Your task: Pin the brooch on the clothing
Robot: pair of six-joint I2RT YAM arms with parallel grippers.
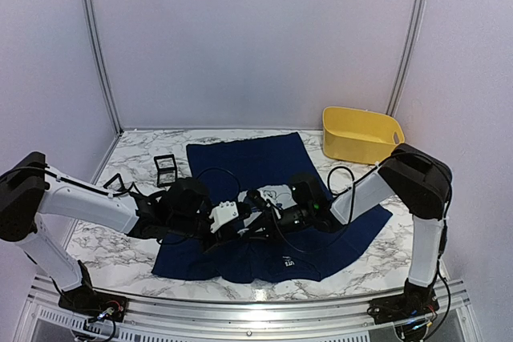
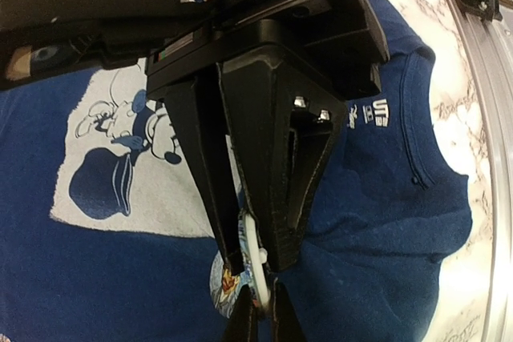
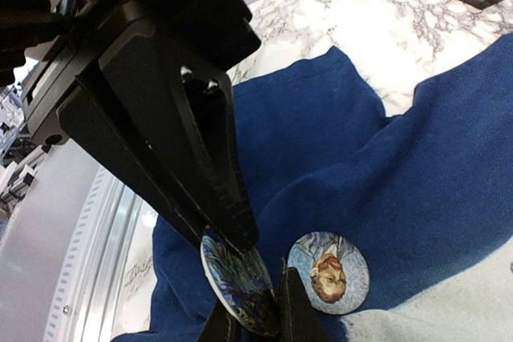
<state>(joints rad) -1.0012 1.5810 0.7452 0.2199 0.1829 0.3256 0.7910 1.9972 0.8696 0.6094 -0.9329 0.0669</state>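
The navy T-shirt (image 1: 248,158) lies flat on the table, with its pale grey print (image 2: 144,190) and white neck label (image 2: 371,112) showing. It also shows in the right wrist view (image 3: 417,158). Both grippers meet over the chest. My left gripper (image 2: 252,258) is shut on a round brooch (image 2: 256,266), seen edge-on with its white back. My right gripper (image 3: 232,242) pinches the same brooch (image 3: 240,282), whose face is dark blue swirls. In the top view the left gripper (image 1: 243,226) and right gripper (image 1: 258,212) are tip to tip. A second brooch (image 3: 329,272) with a portrait lies on the shirt beside them.
A yellow bin (image 1: 361,134) stands at the back right. Two small black frame stands (image 1: 165,170) (image 1: 112,183) sit on the marble left of the shirt. A metal rail (image 1: 256,310) runs along the near table edge.
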